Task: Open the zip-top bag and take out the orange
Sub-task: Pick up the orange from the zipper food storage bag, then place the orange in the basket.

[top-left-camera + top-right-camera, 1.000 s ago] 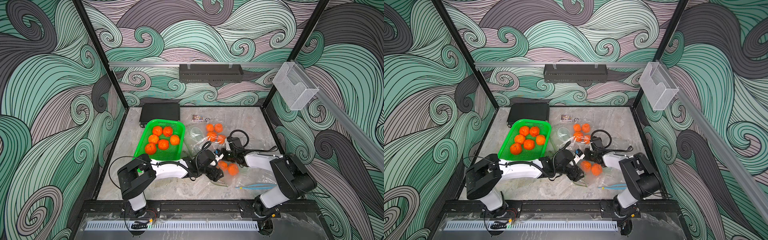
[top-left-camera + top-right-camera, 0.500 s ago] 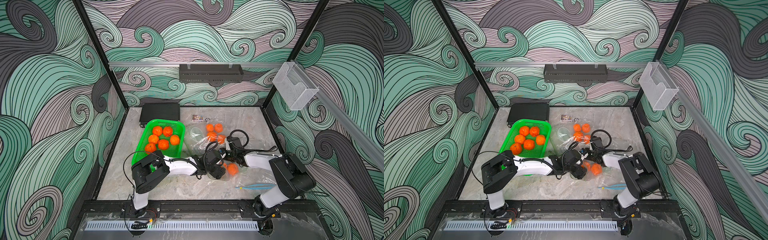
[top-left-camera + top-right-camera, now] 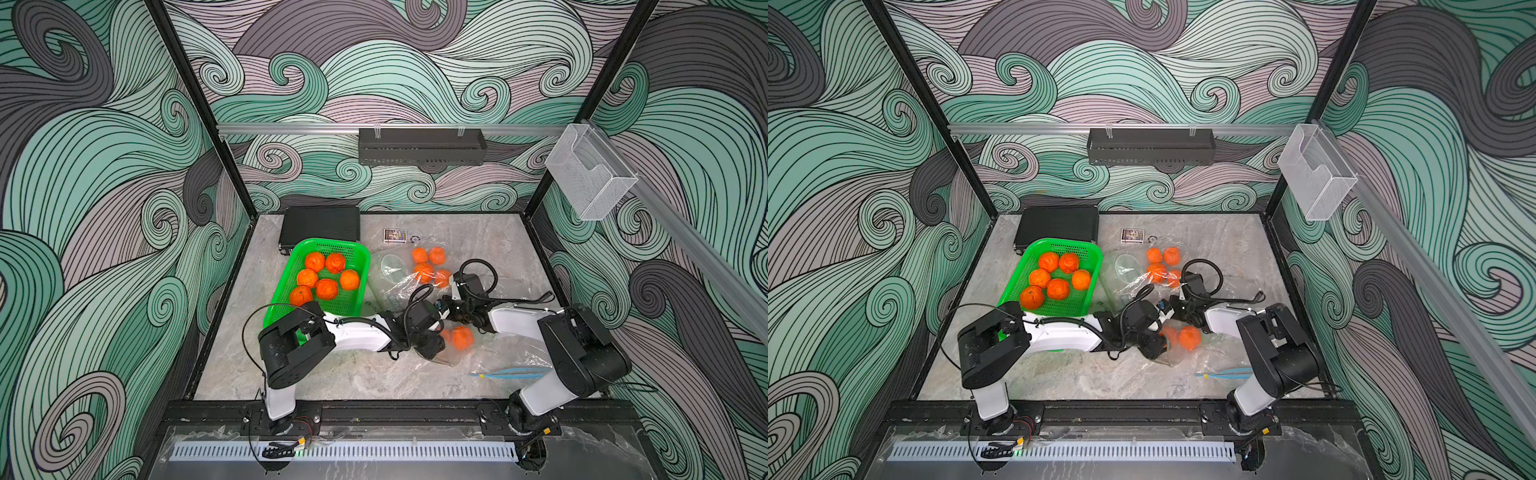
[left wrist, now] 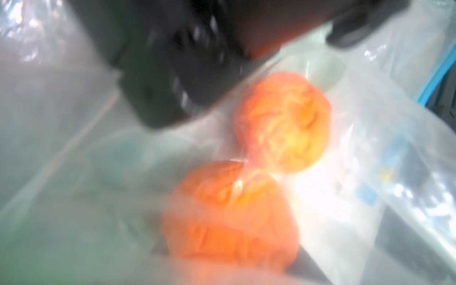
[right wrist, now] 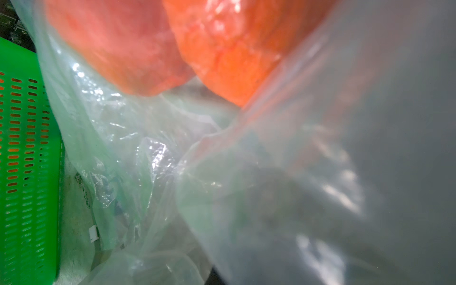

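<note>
The clear zip-top bag (image 3: 511, 357) (image 3: 1225, 357) lies at the front right, its blue zip strip (image 3: 511, 375) toward the front edge. Two oranges show inside it: one in full (image 3: 462, 338) (image 3: 1190, 337), one half hidden (image 3: 446, 334) by my left gripper (image 3: 436, 349) (image 3: 1156, 347). The left wrist view is blurred. Its nearer orange (image 4: 229, 209) sits at the jaws, and the other orange (image 4: 283, 123) lies beyond. Those jaws stand a little over half open. My right gripper (image 3: 449, 309) (image 3: 1173, 309) is shut on the bag's film, which drapes over the right wrist view (image 5: 320, 172).
A green basket (image 3: 361, 257) (image 5: 24, 148) with several oranges stands left of the bag. Behind it is a black box (image 3: 320, 224). A second clear bag with several oranges (image 3: 428, 266) and crumpled empty film (image 3: 386, 278) lie behind the grippers. A small card (image 3: 395, 235) lies near the back.
My left arm has brought its gripper a little lower against the oranges in the bag. The right arm has stayed where it was.
</note>
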Action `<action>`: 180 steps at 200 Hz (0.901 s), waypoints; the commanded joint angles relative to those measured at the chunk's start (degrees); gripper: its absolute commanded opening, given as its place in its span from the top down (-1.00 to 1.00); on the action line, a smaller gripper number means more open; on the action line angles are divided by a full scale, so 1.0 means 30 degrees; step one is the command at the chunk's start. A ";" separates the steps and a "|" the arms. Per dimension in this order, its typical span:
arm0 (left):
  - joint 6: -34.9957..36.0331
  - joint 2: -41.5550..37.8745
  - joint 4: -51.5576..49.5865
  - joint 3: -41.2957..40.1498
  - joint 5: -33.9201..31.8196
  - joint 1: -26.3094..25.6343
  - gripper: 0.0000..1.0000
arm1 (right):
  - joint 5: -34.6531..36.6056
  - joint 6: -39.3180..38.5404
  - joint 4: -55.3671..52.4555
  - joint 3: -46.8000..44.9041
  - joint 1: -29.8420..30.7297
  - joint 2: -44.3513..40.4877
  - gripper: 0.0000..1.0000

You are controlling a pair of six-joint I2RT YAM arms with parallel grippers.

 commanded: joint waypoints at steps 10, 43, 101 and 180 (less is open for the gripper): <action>-0.0150 -0.2735 -0.1607 -0.1153 -0.0093 -0.0114 0.27 | 0.0486 0.0040 -0.2685 -0.0391 0.0016 0.0764 0.83; 0.0019 -0.4468 -0.3496 -0.1848 0.0416 -0.0085 0.28 | 0.0481 0.0070 -0.2729 -0.0348 0.0016 0.0806 0.82; -0.0602 -0.9732 -0.8022 -0.2430 -0.3456 0.0556 0.30 | 0.0492 0.0040 -0.2758 -0.0418 0.0023 0.0761 0.83; -0.3883 -1.5026 -1.1940 -0.3996 -1.0479 0.7050 0.20 | 0.0475 0.0077 -0.2729 -0.0388 0.0015 0.0998 0.83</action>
